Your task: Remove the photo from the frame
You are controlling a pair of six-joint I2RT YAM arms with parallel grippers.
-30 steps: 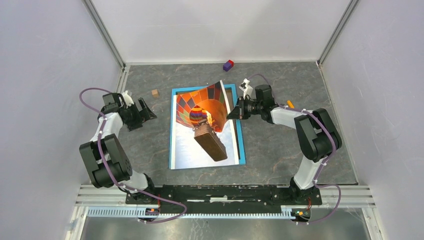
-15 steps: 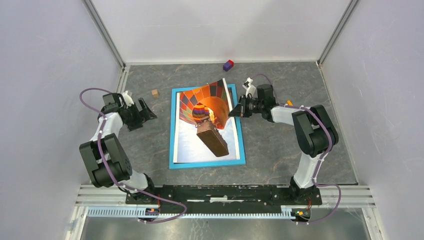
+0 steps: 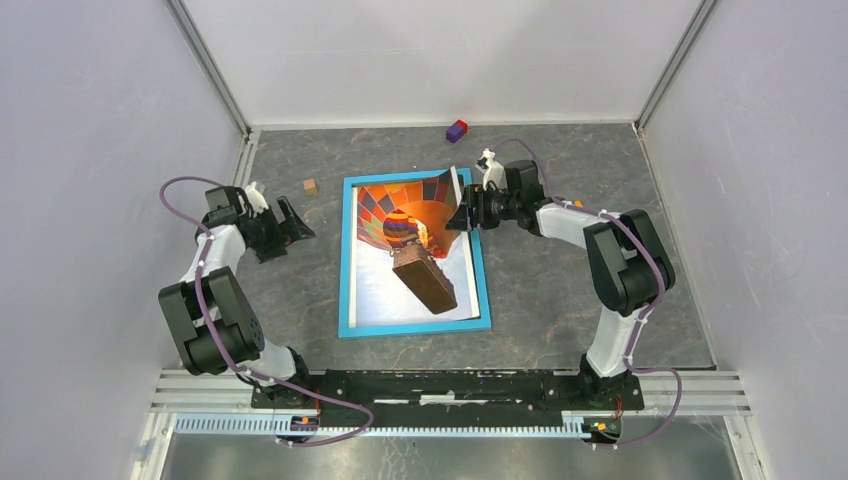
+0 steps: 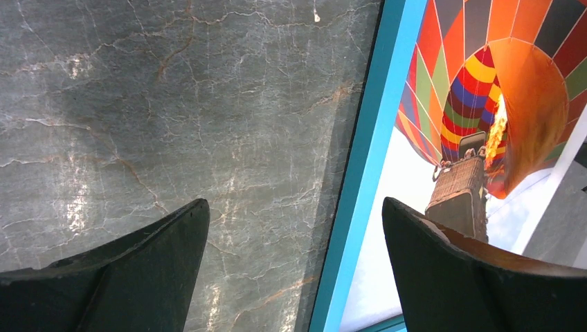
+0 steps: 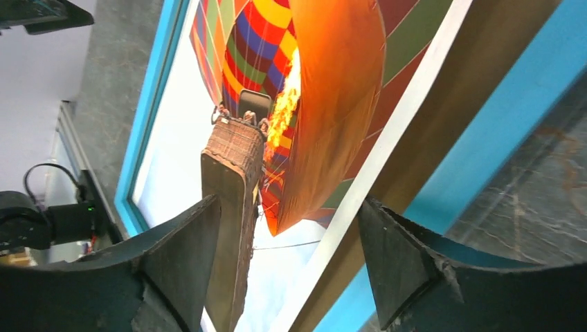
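Observation:
The frame (image 3: pixel 345 262), bright blue, lies flat in the middle of the table. On it rests the photo (image 3: pixel 400 240) of a hot-air balloon, its far right corner curled upward. My right gripper (image 3: pixel 462 213) is at that raised corner and stands open. In the right wrist view the photo's white edge (image 5: pixel 387 145) runs between the right gripper's (image 5: pixel 291 221) spread fingers, above a brown board and the frame's blue border (image 5: pixel 498 131). My left gripper (image 3: pixel 300 225) is open over bare table left of the frame; the left gripper (image 4: pixel 294 228) sees the frame's border (image 4: pixel 367 159) and the photo (image 4: pixel 477 90).
A purple and red block (image 3: pixel 456 130) lies at the back near the wall. A small wooden cube (image 3: pixel 310 186) sits left of the frame's far left corner. White walls close in the table on three sides.
My right gripper was shut on the photo's far right edge and has opened. The photo shifted right and settled back inside the blue border, its curl lower. The left arm stayed put.

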